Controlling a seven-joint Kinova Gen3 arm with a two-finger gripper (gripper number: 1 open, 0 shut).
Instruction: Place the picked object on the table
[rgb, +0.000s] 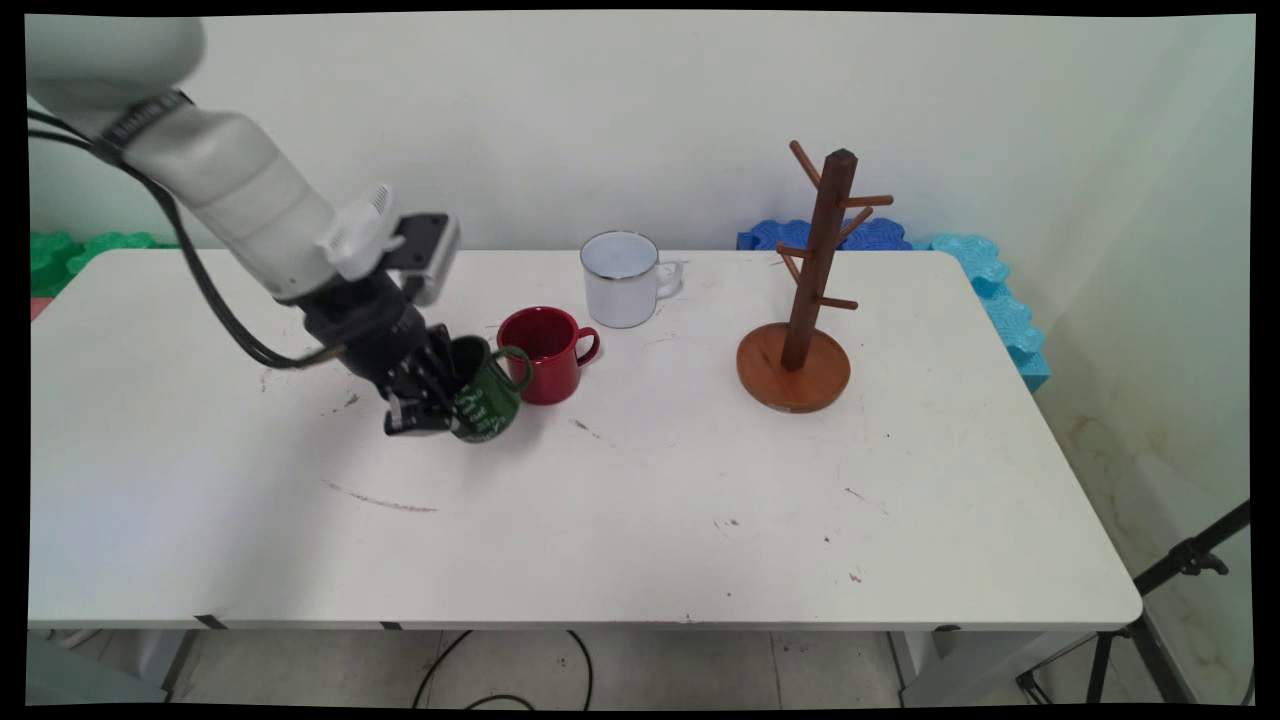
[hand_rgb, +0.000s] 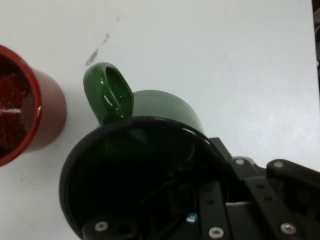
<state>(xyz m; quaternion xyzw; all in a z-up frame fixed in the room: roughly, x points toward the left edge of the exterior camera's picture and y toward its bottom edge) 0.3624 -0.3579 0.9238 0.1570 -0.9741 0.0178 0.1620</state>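
We see a white robot arm reaching down from the upper left to a green mug (rgb: 487, 392) on a white surface (rgb: 620, 500). Its black gripper (rgb: 425, 405) is closed on the mug's wall at the rim: in the hand view one finger sits inside the dark bowl of the green mug (hand_rgb: 150, 145) and the rest of the linkage lies outside it, so the gripper (hand_rgb: 220, 200) has the mug pinched between its fingers. The mug leans over toward the arm, its mouth turned up and to the left, its handle pointing away from the gripper. We cannot tell whether its base touches the surface.

Just beside the green mug, on its handle side, stands a red mug (rgb: 545, 352), upright, its handle turned away from the green one. In the hand view the red mug (hand_rgb: 27, 105) shows at the left edge, near the green handle but apart from it. A white mug (rgb: 624, 278) with a dark rim stands behind the red one, farther from the green mug and toward the wall. Well apart from the green mug, past both others, stands a brown wooden mug tree (rgb: 808, 290) on a round base, its pegs bare.
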